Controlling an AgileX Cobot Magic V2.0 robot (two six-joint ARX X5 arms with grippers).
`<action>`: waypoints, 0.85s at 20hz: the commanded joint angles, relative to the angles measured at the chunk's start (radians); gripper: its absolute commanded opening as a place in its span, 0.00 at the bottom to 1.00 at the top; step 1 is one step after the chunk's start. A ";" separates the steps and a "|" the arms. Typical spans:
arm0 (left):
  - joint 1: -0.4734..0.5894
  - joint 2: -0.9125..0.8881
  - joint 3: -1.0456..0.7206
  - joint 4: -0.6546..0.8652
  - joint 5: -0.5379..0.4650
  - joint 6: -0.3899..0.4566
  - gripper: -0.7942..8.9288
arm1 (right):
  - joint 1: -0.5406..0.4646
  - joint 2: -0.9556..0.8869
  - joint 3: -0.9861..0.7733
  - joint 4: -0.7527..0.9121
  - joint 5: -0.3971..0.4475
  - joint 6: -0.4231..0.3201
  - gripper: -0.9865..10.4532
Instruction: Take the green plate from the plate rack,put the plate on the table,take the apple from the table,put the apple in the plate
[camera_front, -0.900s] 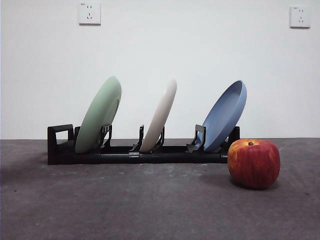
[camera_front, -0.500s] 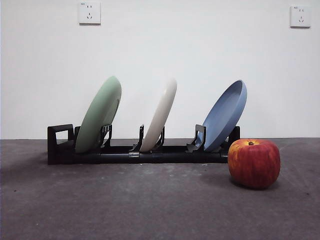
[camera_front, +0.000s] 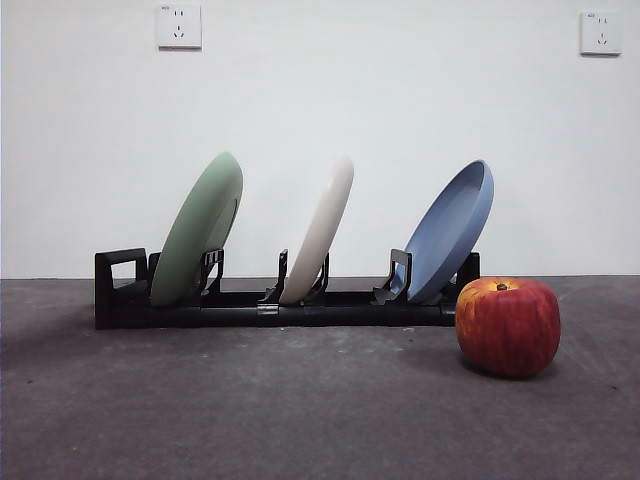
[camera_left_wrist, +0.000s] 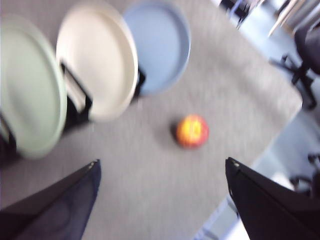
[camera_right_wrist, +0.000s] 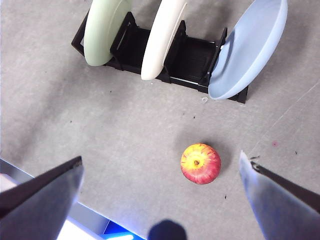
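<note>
Green plate (camera_front: 200, 232) leaning in end slot of plate rack (camera_front: 118, 290), by loop handle. Looking stiff, smooth; raised top rim being best hold. Left gripper (camera_left_wrist: 160, 200) and right gripper (camera_right_wrist: 160, 200) hanging high, both spread, gripping nothing. Apple (camera_front: 508, 326) sitting on table (camera_front: 300, 410) beside rack's far end.

apple (camera_right_wrist: 200, 163) on table (camera_right_wrist: 125, 130), rack (camera_right_wrist: 150, 55) beyond
</note>
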 joint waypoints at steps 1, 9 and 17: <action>-0.004 0.062 0.002 0.069 -0.002 -0.056 0.50 | 0.002 0.000 0.005 0.004 0.000 0.010 0.61; -0.046 0.442 0.264 0.091 -0.182 -0.074 0.50 | 0.029 0.012 0.005 0.008 0.010 0.034 0.61; -0.086 0.747 0.671 -0.071 -0.338 -0.056 0.50 | 0.094 0.048 0.005 0.010 0.079 0.057 0.61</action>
